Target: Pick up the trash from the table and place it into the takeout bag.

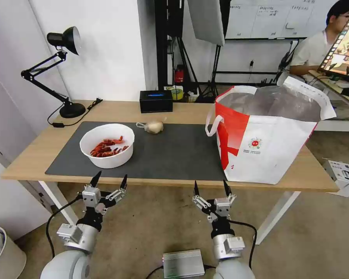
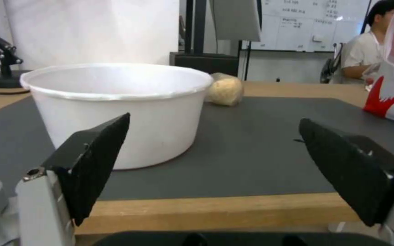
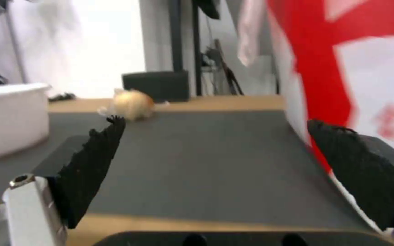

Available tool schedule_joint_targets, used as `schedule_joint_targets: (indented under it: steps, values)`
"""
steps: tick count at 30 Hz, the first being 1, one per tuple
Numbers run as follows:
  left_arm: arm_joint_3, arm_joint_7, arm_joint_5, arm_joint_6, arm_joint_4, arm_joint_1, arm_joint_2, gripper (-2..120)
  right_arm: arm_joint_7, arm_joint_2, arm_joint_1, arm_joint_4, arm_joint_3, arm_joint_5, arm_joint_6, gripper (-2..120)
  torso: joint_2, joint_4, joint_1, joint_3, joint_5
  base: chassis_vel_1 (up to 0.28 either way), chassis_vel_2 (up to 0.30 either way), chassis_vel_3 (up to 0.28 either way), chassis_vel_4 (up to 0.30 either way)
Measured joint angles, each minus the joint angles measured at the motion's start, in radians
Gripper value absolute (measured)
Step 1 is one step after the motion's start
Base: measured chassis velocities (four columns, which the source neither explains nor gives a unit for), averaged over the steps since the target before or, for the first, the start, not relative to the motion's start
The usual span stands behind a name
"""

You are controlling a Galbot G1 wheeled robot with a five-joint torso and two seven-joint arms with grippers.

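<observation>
A white round bowl (image 1: 107,145) with red crayfish shells sits on the left of the dark grey mat (image 1: 174,155) on the light-wood table (image 1: 35,155). The bowl (image 2: 115,109) is close ahead in the left wrist view. Behind it lies a small knotted clear bag (image 1: 153,126) (image 2: 225,90) (image 3: 131,104). The white-and-red takeout bag (image 1: 267,143) (image 3: 366,68) stands open at the table's right. My left gripper (image 1: 109,180) (image 2: 213,133) is open above table height near the front edge, in front of the bowl. My right gripper (image 1: 210,188) (image 3: 215,136) is open beside the bag's near corner.
A black desk lamp (image 1: 62,69) stands at the back left and a black rectangular box (image 1: 156,100) at the back centre. A white bin (image 1: 4,252) is on the floor at the left, a grey box (image 1: 183,263) between my arms.
</observation>
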Motion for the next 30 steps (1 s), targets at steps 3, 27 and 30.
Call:
schedule_joint_targets:
  steps: [3, 27, 30]
  values:
    - [-0.006, 0.010, 0.003, -0.008, -0.002, 0.012, -0.012, 100, -0.010, -0.018, 0.066, -0.036, -0.021, 0.023, 0.000, 98, 0.000, 0.0000, 0.000, 0.000, 0.0000, 0.000, 0.000, 0.000, 0.000]
    - [-0.056, 0.038, 0.004, -0.032, -0.020, 0.058, -0.083, 100, -0.045, -0.006, 0.573, -0.459, -0.219, 0.155, -0.007, 95, 0.000, -0.0001, 0.000, 0.000, -0.0001, 0.000, 0.000, 0.000, 0.000]
    - [-0.057, 0.038, 0.004, -0.032, -0.022, 0.061, -0.083, 100, -0.047, -0.004, 0.625, -0.509, -0.242, 0.165, -0.008, 95, 0.000, -0.0002, 0.000, 0.000, -0.0001, 0.000, 0.000, 0.000, 0.000]
